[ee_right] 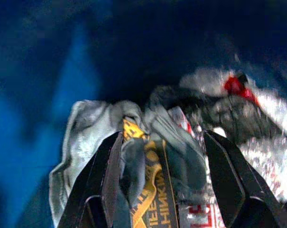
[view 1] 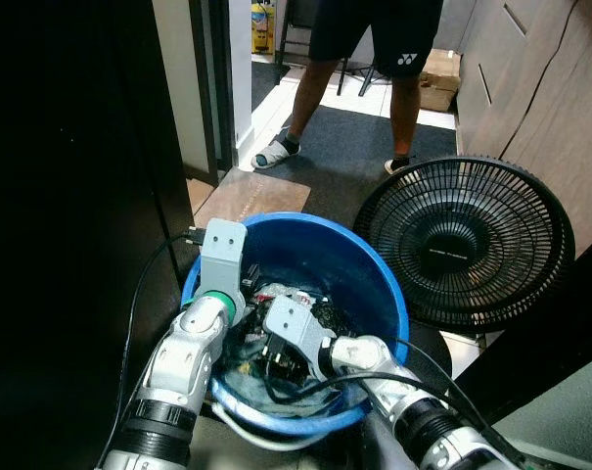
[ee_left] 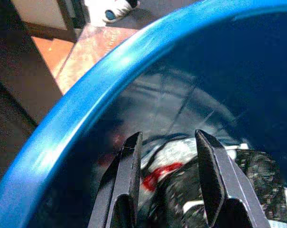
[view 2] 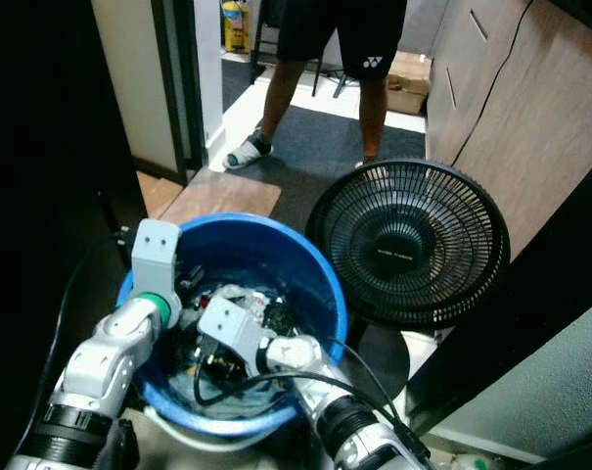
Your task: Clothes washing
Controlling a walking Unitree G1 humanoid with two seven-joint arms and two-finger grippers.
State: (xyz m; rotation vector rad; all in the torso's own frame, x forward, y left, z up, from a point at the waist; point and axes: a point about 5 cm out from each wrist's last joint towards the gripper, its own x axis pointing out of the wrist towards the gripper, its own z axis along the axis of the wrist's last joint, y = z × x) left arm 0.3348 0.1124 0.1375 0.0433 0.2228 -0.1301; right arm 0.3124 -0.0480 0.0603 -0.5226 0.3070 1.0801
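I've got both arms down inside the blue tub [view 1: 379, 279], which sits at 6 o'clock in my head view, right in front of the robot. The laundry [view 1: 305, 299] is heaped on the tub's bottom: dark speckled cloth, something white with a red patch, and a grey garment with yellow lettering [ee_right: 148, 183].

The left tool [ee_left: 167, 183] is just inside the tub's 9 o'clock wall, fingers parted moderately and holding nothing, aimed at the speckled cloth and the red patch. The right tool [ee_right: 164, 185] comes in from 5 o'clock, spread wide, one finger on each side of the grey garment with the lettering, not closed on it.

My read on progress: early. The clothes are all in the tub and neither tool has a grip on any of them. Picking up, carrying and loading a machine all look undone; I see no washer from here.

A black floor fan [view 1: 467, 245] leans at 3 o'clock, just beside the tub. A person's legs [view 1: 359, 78] stand at 12 o'clock on the dark mat [view 1: 354, 147], well apart from it.
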